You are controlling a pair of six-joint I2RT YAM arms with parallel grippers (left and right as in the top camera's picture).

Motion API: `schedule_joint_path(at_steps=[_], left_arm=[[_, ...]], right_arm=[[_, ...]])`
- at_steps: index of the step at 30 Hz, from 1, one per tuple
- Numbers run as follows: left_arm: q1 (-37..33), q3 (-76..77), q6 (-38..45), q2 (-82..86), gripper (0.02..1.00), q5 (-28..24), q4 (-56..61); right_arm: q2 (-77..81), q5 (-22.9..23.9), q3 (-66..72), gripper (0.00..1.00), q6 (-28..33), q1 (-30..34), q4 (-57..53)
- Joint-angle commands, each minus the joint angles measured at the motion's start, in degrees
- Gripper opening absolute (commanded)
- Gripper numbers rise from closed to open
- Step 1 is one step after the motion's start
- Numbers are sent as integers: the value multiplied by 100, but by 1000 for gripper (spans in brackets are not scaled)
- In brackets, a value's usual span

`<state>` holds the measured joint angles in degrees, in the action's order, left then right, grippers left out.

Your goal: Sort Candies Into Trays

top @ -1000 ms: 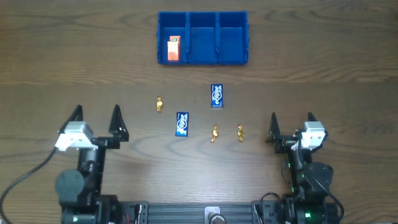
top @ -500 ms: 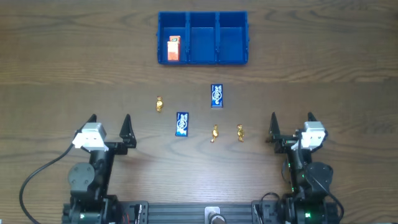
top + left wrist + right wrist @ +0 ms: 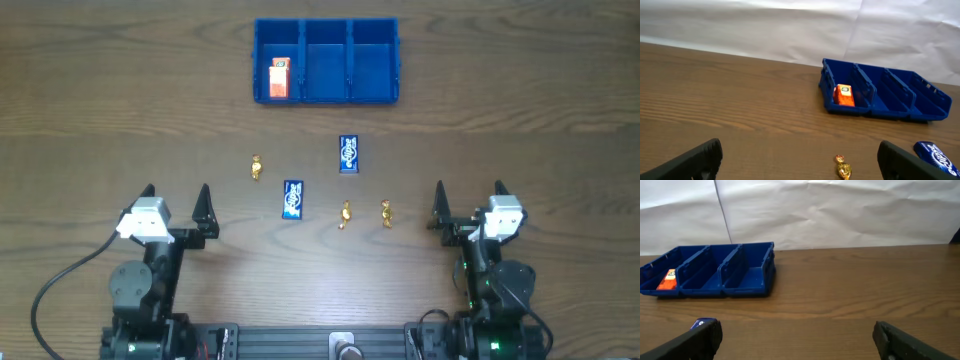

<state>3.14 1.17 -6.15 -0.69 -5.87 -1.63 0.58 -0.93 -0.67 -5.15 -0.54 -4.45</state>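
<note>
Ahead and right of our left gripper (image 3: 176, 192), spread wide and empty, lies a gold candy (image 3: 256, 167), its long axis pointing at the tray (image 3: 326, 98) beyond. Our right gripper (image 3: 468, 190), equally wide, has a second gold candy (image 3: 386, 212) close at its left.

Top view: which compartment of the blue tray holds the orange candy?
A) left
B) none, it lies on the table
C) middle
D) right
A: the orange candy lies inside the leftmost compartment of the blue tray.
</note>
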Motion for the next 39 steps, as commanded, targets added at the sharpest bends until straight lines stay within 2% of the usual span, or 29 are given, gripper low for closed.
schedule_joint_path(at_steps=[1, 19, 20, 23, 25, 31, 33, 35, 38, 39], left_arm=[[-28, -90, 39, 48, 998, -81, -227], [-28, -90, 42, 48, 998, -81, -227], [-28, -90, 39, 48, 998, -81, -227], [-28, -90, 39, 48, 996, -81, -227], [-28, -90, 39, 48, 998, -81, -227], [-28, -90, 42, 48, 998, -81, -227], [-28, -90, 39, 48, 998, -81, -227], [-28, -90, 39, 48, 998, -81, -227], [-28, -90, 39, 48, 996, -81, -227], [-28, -90, 39, 48, 998, -81, -227]], right_arm=[[-42, -48, 22, 998, 72, 28, -17], [-42, -59, 22, 998, 59, 28, 127], [-42, -79, 22, 998, -31, 28, 144], [7, -76, 4, 998, -901, 28, 210], [160, -210, -109, 998, -1172, 28, 208], [1888, -1517, -1392, 998, -1180, 26, -22], [2627, -2109, -1976, 998, -1180, 24, -155], [3517, -3110, -2677, 998, -1182, 22, -192], [4708, -4299, -3554, 998, -1180, -61, -225], [5073, -4551, -3840, 998, -1180, -138, -306]])
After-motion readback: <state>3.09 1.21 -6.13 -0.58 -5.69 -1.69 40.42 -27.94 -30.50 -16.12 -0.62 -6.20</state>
